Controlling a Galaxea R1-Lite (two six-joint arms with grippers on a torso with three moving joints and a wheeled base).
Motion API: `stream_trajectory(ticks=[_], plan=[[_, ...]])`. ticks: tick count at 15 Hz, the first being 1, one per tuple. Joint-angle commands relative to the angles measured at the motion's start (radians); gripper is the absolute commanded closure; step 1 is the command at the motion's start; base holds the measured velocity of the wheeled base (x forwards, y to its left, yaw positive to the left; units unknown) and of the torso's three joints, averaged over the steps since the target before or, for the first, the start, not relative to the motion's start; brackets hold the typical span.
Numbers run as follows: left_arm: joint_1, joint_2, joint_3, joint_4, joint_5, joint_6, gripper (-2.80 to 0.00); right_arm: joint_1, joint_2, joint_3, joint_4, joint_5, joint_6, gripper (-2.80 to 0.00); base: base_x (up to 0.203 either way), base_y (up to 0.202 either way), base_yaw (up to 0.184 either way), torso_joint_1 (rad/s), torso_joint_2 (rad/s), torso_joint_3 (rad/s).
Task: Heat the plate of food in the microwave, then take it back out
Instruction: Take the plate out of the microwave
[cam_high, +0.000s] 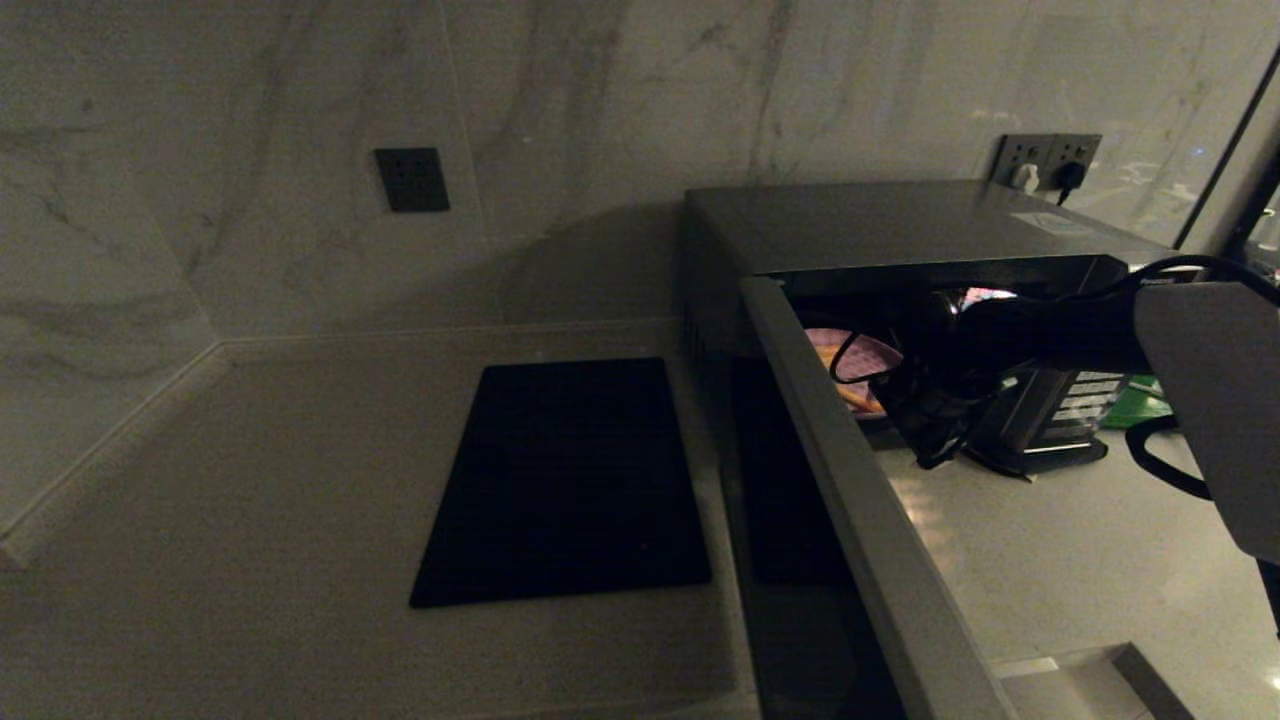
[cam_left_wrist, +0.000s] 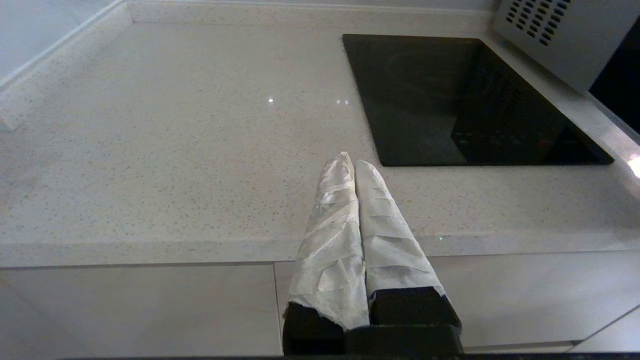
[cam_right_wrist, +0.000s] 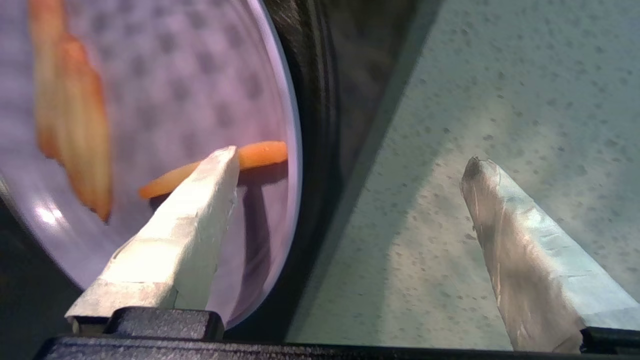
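Plate (cam_right_wrist: 190, 100): inside the microwave (cam_high: 900, 225), under one finger of the right end effector (cam_right_wrist: 350, 165).
Right fingers: apart, holding nothing.
Left end effector (cam_left_wrist: 354, 165): together, in front of the worktop (cam_left_wrist: 175, 150).
Hidden: most of the plate, head view.

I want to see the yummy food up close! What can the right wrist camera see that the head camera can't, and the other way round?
Only the right wrist view shows the right gripper with its jaws wide open, one finger over the plate of food, the other over the countertop.

Only the head view shows the whole microwave, its open door, the black panel and wall sockets.

Both show the purple plate with orange sticks.
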Motion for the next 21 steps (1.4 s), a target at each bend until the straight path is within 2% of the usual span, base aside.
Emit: stream_trajectory(ticks=[1, 14, 21], plan=[[0.001, 0.001, 0.000, -0.001, 0.000, -0.001, 0.00, 0.000, -0.008, 0.031, 0.008, 0.000, 0.011, -2.80, 0.000, 0.000, 0.000, 0.000, 0.00, 0.000], [0.001, 0.001, 0.000, -0.001, 0.000, -0.001, 0.00, 0.000, -0.110, 0.174, 0.011, -0.002, 0.007, -2.80, 0.000, 0.000, 0.000, 0.000, 0.00, 0.000], [0.001, 0.001, 0.000, -0.001, 0.000, -0.001, 0.00, 0.000, -0.107, 0.150, 0.006, -0.002, 0.006, -2.80, 0.000, 0.000, 0.000, 0.000, 0.00, 0.000]])
